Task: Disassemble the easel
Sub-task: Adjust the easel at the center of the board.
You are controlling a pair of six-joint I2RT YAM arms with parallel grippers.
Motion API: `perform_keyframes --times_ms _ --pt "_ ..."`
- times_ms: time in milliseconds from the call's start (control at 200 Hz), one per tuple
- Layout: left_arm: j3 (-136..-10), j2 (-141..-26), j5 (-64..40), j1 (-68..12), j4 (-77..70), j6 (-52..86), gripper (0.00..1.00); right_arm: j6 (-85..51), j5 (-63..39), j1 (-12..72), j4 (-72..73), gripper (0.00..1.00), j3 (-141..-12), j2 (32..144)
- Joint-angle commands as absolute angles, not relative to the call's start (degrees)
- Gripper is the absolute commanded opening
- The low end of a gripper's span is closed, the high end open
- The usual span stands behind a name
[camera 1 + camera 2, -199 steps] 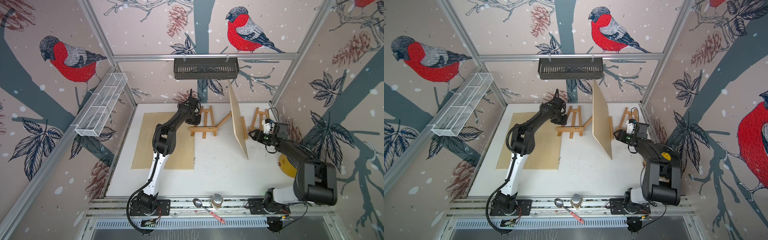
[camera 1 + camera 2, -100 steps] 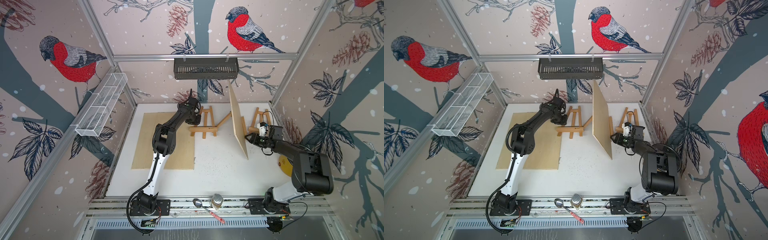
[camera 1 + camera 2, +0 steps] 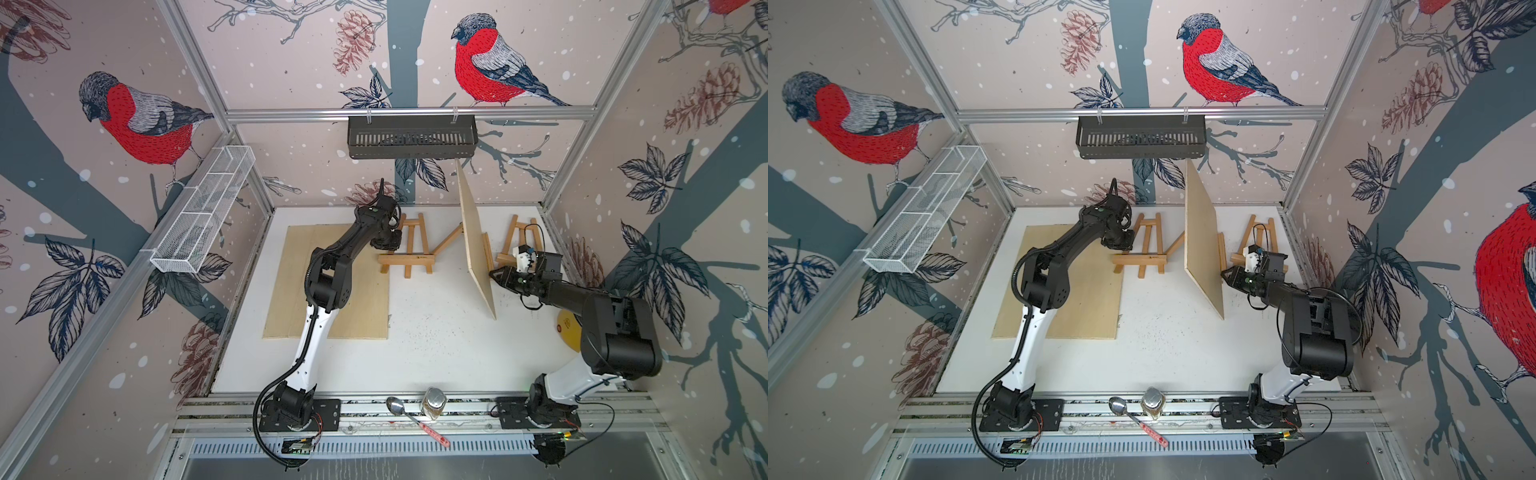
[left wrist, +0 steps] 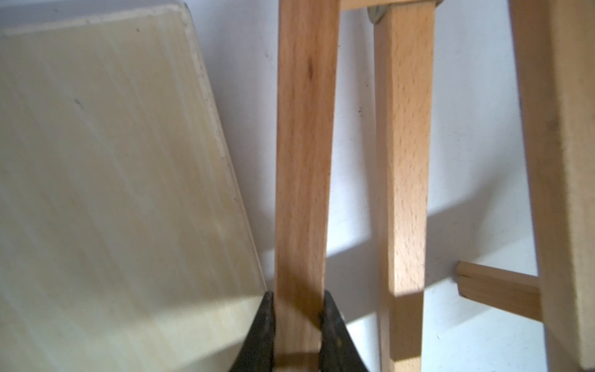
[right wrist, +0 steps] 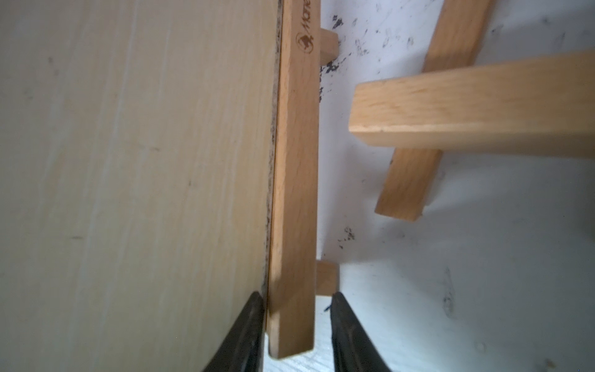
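Three small wooden easels are toward the back of the white table [image 3: 415, 332]. In both top views the left easel [image 3: 409, 249] sits just above the middle of the frame. The loaded easel [image 3: 515, 241] is to its right, between it and the third easel, with a thin plywood panel [image 3: 473, 241] propped almost on edge against it. A second plywood sheet [image 3: 286, 291] lies flat on the table at centre left.

The left end effector [image 4: 297, 299] is clenched on one front leg [image 4: 302, 161] of the left easel, both jaws pressed to its side faces. The right end effector [image 5: 296, 296] straddles the panel's lower edge together with the loaded easel's ledge [image 5: 293, 161]. One jaw lies by the panel face, and a sliver of table shows between the other jaw and the ledge, so it is not yet clamped.

The slats look like light, stiff hardwood with smooth faces. They should not crush, but could slide along the grain in a weak pinch. The square section offers flat, parallel faces, so the best hold is probably across them at mid-length, clear of the pivot at the top.

The panel is likely light but broad and thin. Held only at its bottom edge it would tend to swing and tip. Pinching panel and ledge together risks dragging the easel along, so a hold on the panel alone seems safer.
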State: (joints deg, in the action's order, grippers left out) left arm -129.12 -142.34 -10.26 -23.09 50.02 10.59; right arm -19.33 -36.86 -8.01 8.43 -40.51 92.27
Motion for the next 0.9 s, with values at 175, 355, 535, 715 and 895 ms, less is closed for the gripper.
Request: perform_keyframes --times_ms 175,355,535,715,895 --pt "-129.09 -141.94 -10.76 -22.94 49.79 10.00 0.04 -19.70 -37.11 -7.91 10.28 0.19 -40.36 91.82" --pt "-129.23 -142.31 -10.81 -22.90 49.75 10.05 0.04 -20.87 -35.33 -8.09 11.33 0.15 -39.51 90.39" --pt "-129.34 -142.30 -10.98 -22.87 49.75 10.06 0.04 -22.38 -31.65 -9.41 11.62 0.12 -38.19 87.48" --pt "-129.36 -142.29 -11.33 -22.94 49.49 10.22 0.04 -23.00 -30.89 -12.15 10.95 0.12 -37.26 85.01" --pt "-129.37 -142.62 -11.98 -23.45 47.98 11.18 0.04 -22.41 -30.76 -13.68 10.15 0.12 -37.09 84.99"
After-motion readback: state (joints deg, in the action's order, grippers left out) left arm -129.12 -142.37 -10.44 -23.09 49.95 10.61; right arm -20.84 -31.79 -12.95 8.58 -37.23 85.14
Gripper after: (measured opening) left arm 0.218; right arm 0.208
